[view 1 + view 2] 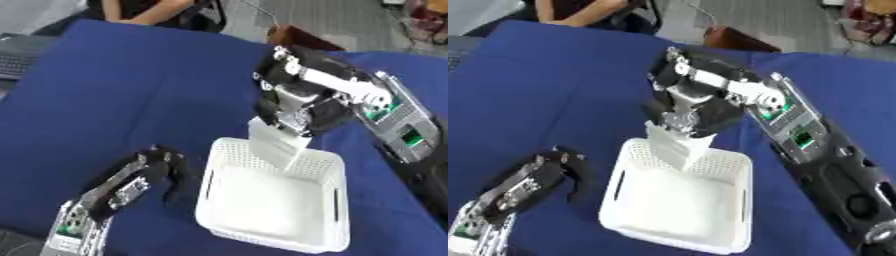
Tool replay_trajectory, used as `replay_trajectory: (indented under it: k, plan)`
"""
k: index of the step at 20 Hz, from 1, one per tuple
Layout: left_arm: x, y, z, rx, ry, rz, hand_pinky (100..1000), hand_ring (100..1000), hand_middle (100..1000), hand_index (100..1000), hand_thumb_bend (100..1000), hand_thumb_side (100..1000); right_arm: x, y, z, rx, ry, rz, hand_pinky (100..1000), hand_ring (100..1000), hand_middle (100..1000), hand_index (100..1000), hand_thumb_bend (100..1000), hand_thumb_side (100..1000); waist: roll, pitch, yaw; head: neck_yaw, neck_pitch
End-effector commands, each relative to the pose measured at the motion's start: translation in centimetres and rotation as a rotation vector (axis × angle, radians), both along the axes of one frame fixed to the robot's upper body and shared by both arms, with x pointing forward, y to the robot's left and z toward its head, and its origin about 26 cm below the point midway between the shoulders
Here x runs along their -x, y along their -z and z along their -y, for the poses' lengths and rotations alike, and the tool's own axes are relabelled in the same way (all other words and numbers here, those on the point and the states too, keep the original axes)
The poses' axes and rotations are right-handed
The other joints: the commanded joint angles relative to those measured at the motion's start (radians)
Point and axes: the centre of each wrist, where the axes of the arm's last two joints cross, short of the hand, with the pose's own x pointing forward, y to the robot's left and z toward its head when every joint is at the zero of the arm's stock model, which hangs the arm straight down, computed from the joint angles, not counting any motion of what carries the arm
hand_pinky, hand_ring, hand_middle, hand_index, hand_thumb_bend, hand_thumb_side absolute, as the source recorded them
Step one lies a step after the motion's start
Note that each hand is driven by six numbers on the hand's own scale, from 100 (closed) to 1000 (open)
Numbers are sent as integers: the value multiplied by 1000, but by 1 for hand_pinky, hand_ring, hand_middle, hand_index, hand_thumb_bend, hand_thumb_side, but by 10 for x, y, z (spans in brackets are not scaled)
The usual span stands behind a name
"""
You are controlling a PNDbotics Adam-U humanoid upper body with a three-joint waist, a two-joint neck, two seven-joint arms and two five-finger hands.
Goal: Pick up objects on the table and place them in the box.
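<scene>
A white perforated basket (332, 172) stands on the blue table, near the front. My right hand (293, 97) hangs over the basket's far rim, fingers curled round a flat white packet (278, 145). The packet hangs downward, its lower end inside the rim of the basket. My left hand (149, 172) hovers above the cloth just left of the basket, fingers curled downward and holding nothing. The basket floor looks white; I cannot make out separate things in it.
The blue cloth (131, 90) covers the whole table. A brown object (293, 36) stands at the far edge behind my right hand. A dark keyboard-like thing (17, 55) lies off the far left. A person sits at the far side.
</scene>
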Motion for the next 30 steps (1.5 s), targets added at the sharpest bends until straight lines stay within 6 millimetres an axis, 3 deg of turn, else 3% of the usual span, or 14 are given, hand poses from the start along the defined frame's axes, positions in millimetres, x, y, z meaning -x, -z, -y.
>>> replay_trajectory:
  k: [1,4,10,13,14,15,17,18,20,22,23,24,25,30]
  plan:
    - [-1,-8,-1,-12,8,25,165,266,416,677,101,916,-4,5,1,204,-281,254,100,100,100,196,100,632,4,-10,-2,-2,-8]
    - [-1,-8,0,-11,10,25,165,266,417,677,101,917,-7,16,5,199,-265,211,100,100,100,232,100,600,4,-9,-2,-2,-8]
    - [-2,-8,1,-11,12,28,165,266,417,677,103,922,-14,41,15,220,-213,122,100,101,142,321,100,727,7,-1,-3,-5,-8]
    - [-2,-8,2,-11,14,31,165,266,417,677,102,923,-19,62,24,224,-175,53,100,201,199,382,100,857,11,3,-4,-7,-8]
    - [-2,-8,2,-11,15,31,165,266,417,677,102,923,-21,67,27,225,-166,40,100,181,185,370,100,828,12,4,-3,-8,-8]
    - [-2,-8,2,-11,15,33,165,266,417,677,101,921,-22,74,30,234,-153,23,100,297,329,446,100,1000,13,5,-4,-8,-9]
    - [-2,-9,2,-10,16,34,165,266,417,677,101,922,-24,85,36,247,-133,-7,124,348,428,526,100,1000,14,5,-3,-9,-9]
    - [-2,-9,3,-10,16,35,165,266,417,677,101,922,-25,90,38,254,-125,-18,124,348,428,526,100,1000,14,6,-3,-10,-9]
    - [-2,-8,3,-10,17,34,165,267,418,677,102,923,-27,101,42,271,-108,-55,371,458,605,716,100,1000,14,7,-3,-10,-9]
    - [-2,-9,3,-9,18,35,166,267,418,677,102,922,-27,111,45,284,-94,-91,439,492,654,752,100,1000,15,7,-3,-9,-9]
    - [-2,-9,3,-9,18,35,166,267,418,677,102,922,-28,113,46,288,-90,-100,533,599,736,803,100,1000,15,8,-4,-9,-9]
    - [-2,-9,3,-9,18,35,166,267,418,677,102,922,-28,115,47,292,-87,-104,548,622,745,810,100,1000,16,8,-4,-9,-9]
    - [-2,-9,3,-9,18,36,166,267,418,677,102,923,-28,116,47,299,-83,-106,661,751,816,871,100,1000,16,9,-4,-10,-9]
    - [-3,-9,3,-8,18,36,166,267,418,677,102,922,-28,119,51,320,-65,-99,761,839,899,958,100,1000,16,9,-5,-10,-10]
